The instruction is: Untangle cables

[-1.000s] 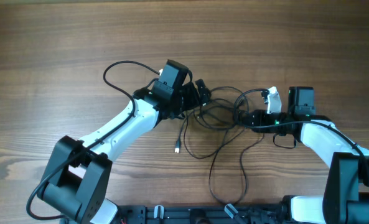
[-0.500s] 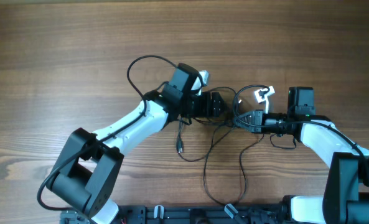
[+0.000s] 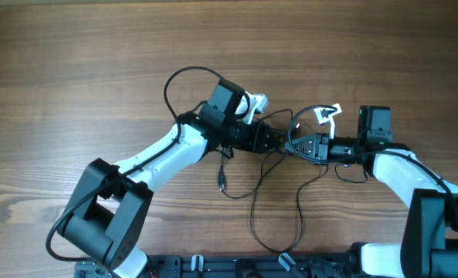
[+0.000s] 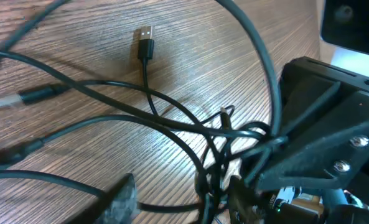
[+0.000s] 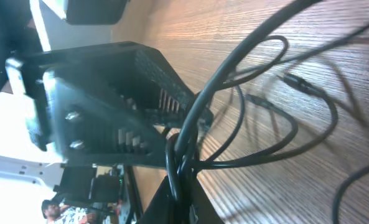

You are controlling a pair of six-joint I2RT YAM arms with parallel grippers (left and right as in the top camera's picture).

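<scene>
My right end effector (image 5: 177,186) pinches the cables (image 4: 145,48). The left end effector (image 3: 275,143) is partly open; I cannot tell whether it is moving.

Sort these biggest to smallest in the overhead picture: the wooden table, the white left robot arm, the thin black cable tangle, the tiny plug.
1. Brown wooden table, largest.
2. White-and-black left robot arm.
3. Tangle of thin black cables.
4. Tiny silver-tipped plug end, smallest.

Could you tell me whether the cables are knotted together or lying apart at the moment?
Knotted together: in the left wrist view the cables cross and bunch into one clump, with plug ends trailing free.
</scene>
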